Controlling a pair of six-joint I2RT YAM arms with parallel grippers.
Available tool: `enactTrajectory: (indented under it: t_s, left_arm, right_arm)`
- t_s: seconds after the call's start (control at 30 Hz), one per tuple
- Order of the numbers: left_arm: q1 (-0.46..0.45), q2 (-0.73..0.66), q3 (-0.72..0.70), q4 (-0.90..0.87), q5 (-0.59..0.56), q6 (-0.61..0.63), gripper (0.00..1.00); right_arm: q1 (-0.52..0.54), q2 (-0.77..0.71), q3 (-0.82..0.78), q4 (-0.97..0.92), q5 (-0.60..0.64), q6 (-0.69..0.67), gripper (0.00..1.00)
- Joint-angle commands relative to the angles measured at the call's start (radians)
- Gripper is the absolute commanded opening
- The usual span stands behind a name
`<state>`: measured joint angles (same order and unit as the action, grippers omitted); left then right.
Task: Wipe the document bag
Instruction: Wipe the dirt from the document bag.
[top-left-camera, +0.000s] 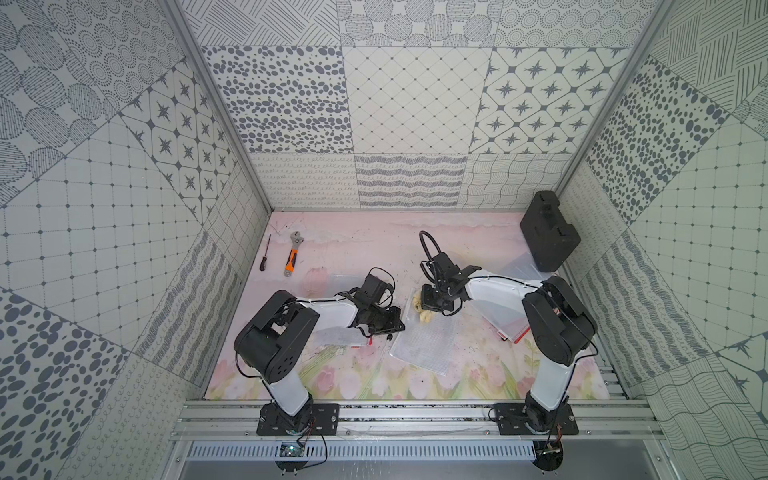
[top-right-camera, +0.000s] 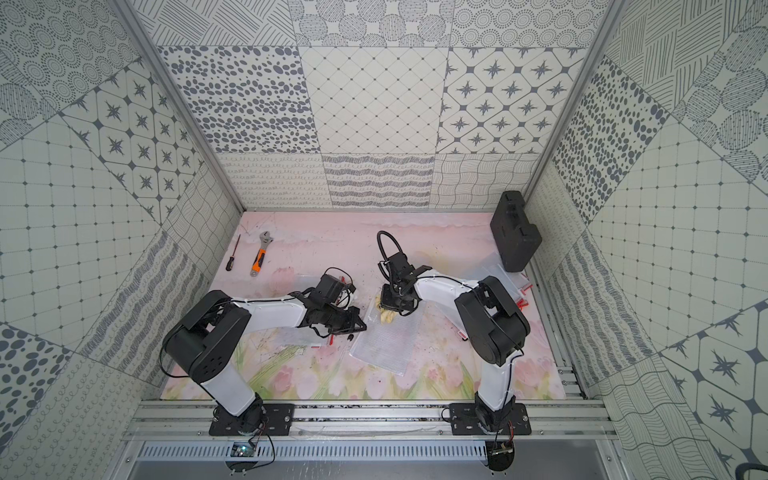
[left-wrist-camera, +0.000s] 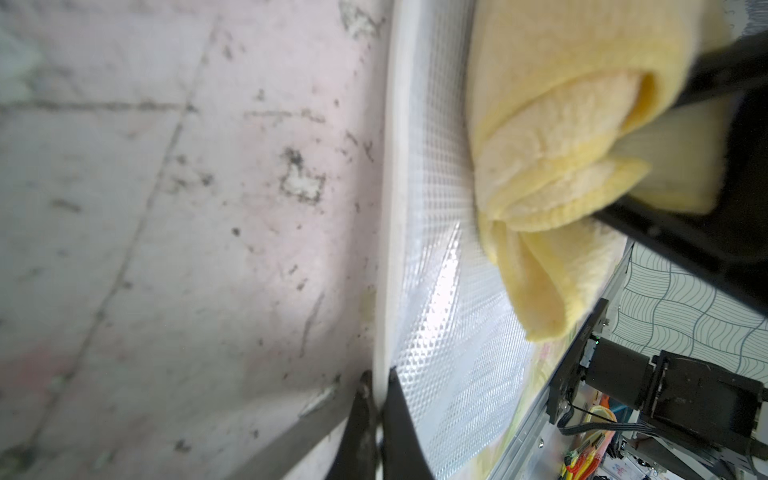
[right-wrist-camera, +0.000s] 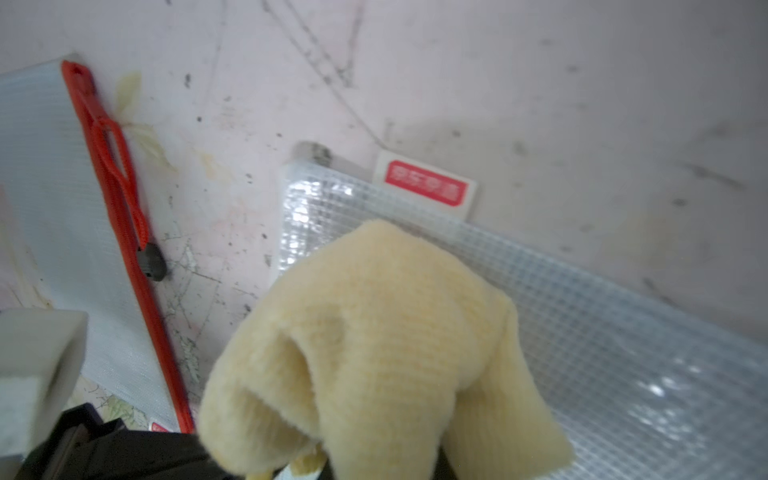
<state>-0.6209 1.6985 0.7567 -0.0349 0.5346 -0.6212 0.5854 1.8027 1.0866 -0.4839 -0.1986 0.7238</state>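
- The left hand (left-wrist-camera: 376, 395) is pinched shut on the white edge strip of the bag (top-left-camera: 424, 349), which lies flat mid-tabletop (top-left-camera: 365, 237) between the arms.
- The right hand (top-left-camera: 433, 302) is clenched on the yellow cloth (right-wrist-camera: 374, 332), which is pressed onto the bag near its far corner.
- Risk: that pinch sits right at the rim, so a hard stroke could tug the slick bag free or buckle it.
- Risk: the cloth hangs loose and could fold under, or run off onto the grimy tabletop and drag dirt back.

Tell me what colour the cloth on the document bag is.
Pale yellow; the cloth shows best in the left wrist view.
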Motion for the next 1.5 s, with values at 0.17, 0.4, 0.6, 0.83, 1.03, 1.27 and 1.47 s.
enactTrajectory:
  t_s: [0.17,0.4,0.6,0.83,1.03,1.27,1.47]
  left_arm:
    - [0.017,0.016,-0.022,-0.125,-0.119,0.0,0.0]
    - [0.018,0.023,-0.021,-0.102,-0.109,-0.023,0.0]
    - [0.018,0.038,-0.026,-0.07,-0.087,-0.045,0.0]
    - [0.018,0.026,-0.029,-0.101,-0.111,-0.026,0.0]
    - [0.019,0.03,-0.029,-0.098,-0.115,-0.026,0.0]
    - [0.018,0.036,-0.024,-0.085,-0.109,-0.044,0.0]
    - [0.018,0.031,-0.025,-0.093,-0.114,-0.051,0.0]
  right_arm:
    - [-0.205,-0.142,-0.215,-0.163,0.126,-0.066,0.0]
    - [-0.02,-0.05,-0.046,-0.135,0.087,0.009,0.0]
    - [0.159,0.125,0.157,-0.074,-0.007,0.07,0.0]
    - [0.104,0.107,0.063,-0.081,0.015,0.053,0.0]
    - [-0.096,-0.019,-0.127,-0.127,0.108,-0.029,0.0]
    - [-0.011,0.016,-0.028,-0.109,0.056,-0.003,0.0]
    - [0.176,0.154,0.18,-0.073,-0.007,0.037,0.0]
